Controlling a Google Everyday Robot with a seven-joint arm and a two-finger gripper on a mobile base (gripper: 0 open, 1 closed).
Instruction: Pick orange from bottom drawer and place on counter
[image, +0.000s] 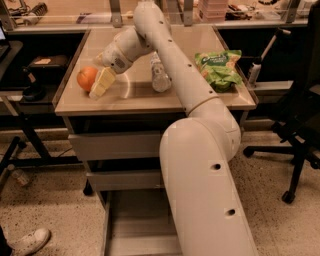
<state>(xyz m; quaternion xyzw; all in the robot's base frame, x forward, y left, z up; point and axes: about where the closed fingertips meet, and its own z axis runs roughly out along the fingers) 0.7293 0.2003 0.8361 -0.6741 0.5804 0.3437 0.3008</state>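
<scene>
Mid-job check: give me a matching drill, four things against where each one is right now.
Things:
1. orange
2. tool
3. green bag
4. bottom drawer

Places:
A. pulled open, lowest in the cabinet
B. on the counter, toward the view's right end
C. on the counter, near the view's left edge
D. just above the counter, right beside the orange

Pairs: 1-C, 2-D, 3-B, 4-A

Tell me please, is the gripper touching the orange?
Cannot tell. In the camera view the gripper overlaps one side of the orange near the left edge of the counter, with no gap visible, but contact is not plain.
</scene>
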